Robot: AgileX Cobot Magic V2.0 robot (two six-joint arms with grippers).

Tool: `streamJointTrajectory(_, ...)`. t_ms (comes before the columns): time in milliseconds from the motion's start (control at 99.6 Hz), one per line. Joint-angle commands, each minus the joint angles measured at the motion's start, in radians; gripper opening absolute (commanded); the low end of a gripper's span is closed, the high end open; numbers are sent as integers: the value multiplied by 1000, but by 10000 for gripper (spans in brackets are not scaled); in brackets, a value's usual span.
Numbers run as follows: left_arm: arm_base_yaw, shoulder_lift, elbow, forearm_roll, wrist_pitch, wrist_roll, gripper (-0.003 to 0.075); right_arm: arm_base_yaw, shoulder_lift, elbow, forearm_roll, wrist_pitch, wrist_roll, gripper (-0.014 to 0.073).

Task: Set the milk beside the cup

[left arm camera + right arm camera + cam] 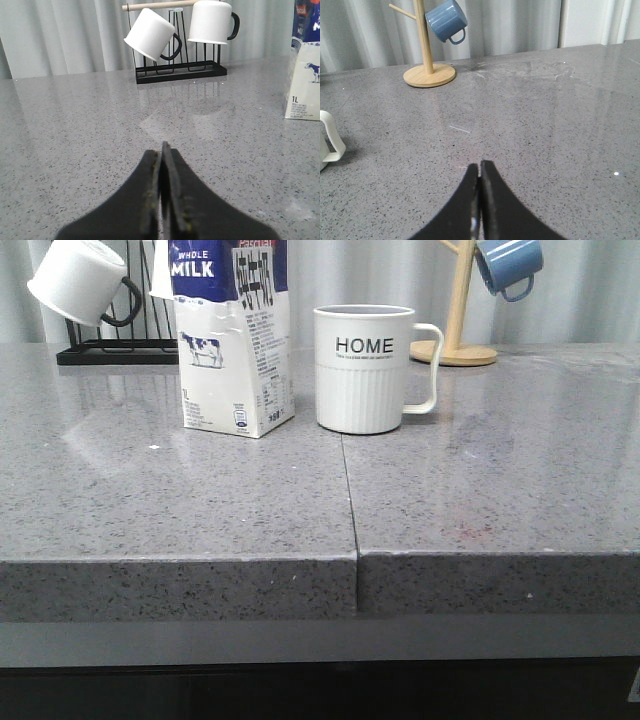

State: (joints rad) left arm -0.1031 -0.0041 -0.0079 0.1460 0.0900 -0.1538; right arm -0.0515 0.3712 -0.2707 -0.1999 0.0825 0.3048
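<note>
Front view: whole-milk carton (236, 340) upright around the middle of the countertop's (200, 510) depth, just left of the "HOME" mug (365, 368), narrowly apart. Left gripper (162, 150) and right gripper (480, 167): fingers pressed together, empty, over bare counter.

In the front view the milk (236, 340) is cut by the top edge, so its top is not seen, and the fine print on its side is too small to read. At the upper left, a white mug (78, 280) and the black rack (115, 348) are partly outside the frame; at the upper right, the blue mug (510, 265) and the wooden stand (458, 310) are cut too. In the left wrist view only a strip of the carton shows at the right edge. In the right wrist view only the handle of the cup (330, 137) is visible at the left edge
</note>
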Motion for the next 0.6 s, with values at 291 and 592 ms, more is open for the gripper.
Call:
streamJointTrajectory(291, -6, -33, 50, -1, -79, -14, -21, -7, 3, -27, -9, -70, 0, -68)
streamJointTrajectory(592, -6, -33, 50, -1, -79, -14, -21, 4, -18, -27, 0, -72, -69, -68)
